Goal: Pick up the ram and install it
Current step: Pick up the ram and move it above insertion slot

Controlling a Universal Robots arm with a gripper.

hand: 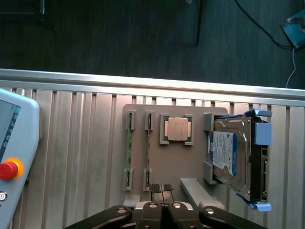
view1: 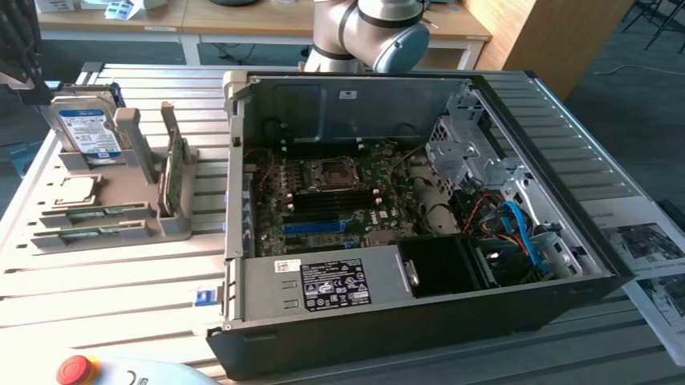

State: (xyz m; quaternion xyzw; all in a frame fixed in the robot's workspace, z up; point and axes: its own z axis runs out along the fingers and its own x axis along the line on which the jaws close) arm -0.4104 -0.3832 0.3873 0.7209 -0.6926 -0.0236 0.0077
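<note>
Two ram sticks lie on edge in a grey holder (view1: pixel 107 224) on the slatted table: one ram (view1: pixel 104 212) (hand: pixel 148 152) and a second one (view1: pixel 91 234) (hand: pixel 128 155) beside it. In the wrist view my gripper (hand: pixel 162 188) is well above the holder, over the edge near the rams' ends. Its fingertips are shut together with nothing between them. The open computer case (view1: pixel 428 289) lies at the exterior view's right, with the motherboard (view1: pixel 332 200) and its dark memory slots (view1: pixel 321 206) exposed.
The holder also carries a hard drive (view1: pixel 88 128) (hand: pixel 231 157), a square processor (view1: pixel 73 190) (hand: pixel 177 129) and a taller green card (view1: pixel 172 172) standing on edge. A teach pendant with a red stop button (view1: pixel 77 369) (hand: pixel 7 169) lies near the table's front. Papers (view1: pixel 653 257) sit beside the case.
</note>
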